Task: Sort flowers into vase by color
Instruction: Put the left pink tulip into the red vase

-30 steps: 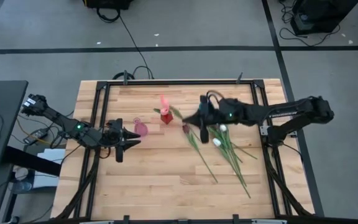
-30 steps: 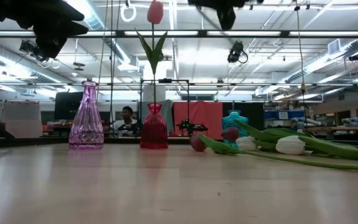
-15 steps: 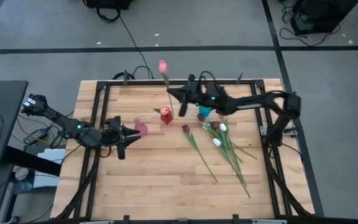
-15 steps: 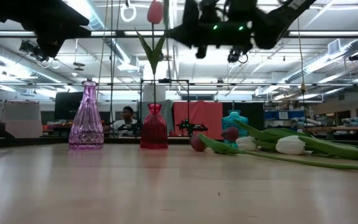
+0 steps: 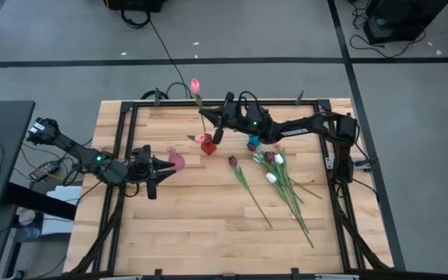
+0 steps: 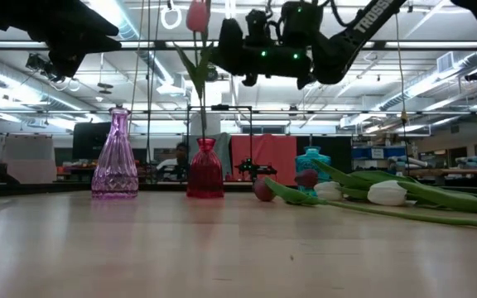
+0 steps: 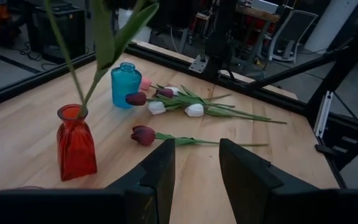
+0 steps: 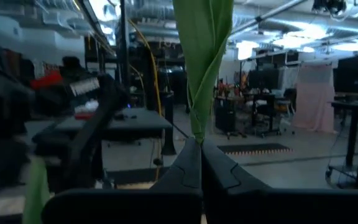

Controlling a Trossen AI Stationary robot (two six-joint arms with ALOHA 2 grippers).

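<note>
A pink tulip [image 5: 195,84] stands with its stem in the red vase [image 5: 206,144] and a second leans toward the far edge. High above the table, my right gripper [image 5: 205,114] is shut and sits at the second tulip's leaves [image 6: 199,70]. My left gripper [image 5: 164,167] hovers open near the table's left edge, high beside the purple vase [image 6: 116,153], with nothing between its fingers [image 7: 160,174]. Several loose maroon [image 5: 232,161] and white [image 5: 271,177] tulips lie flat on the table at the right. My right gripper meets the second pink tulip's green leaf [image 8: 197,121] with the tips of its shut fingers [image 8: 188,165], well above the red vase. The fingers come nearly level from the table's right. They are bringing this tulip's stem to the vase. The leaf is between the tips.
A teal vase [image 5: 253,144] stands just right of the red one, under my right arm. The loose flowers' stems fan out toward the near right [image 5: 298,218]. A black frame rail [image 5: 208,103] runs along the far edge. The near half of the wooden table [image 5: 193,233] is bare but for loose stems at the right.
My right gripper has carried a second pink tulip from above the loose flowers toward the table's far left, to the red vase, and has stayed shut. The tulip's head has tipped toward the far edge and a little left. Its stem foot has come over to the vase.
</note>
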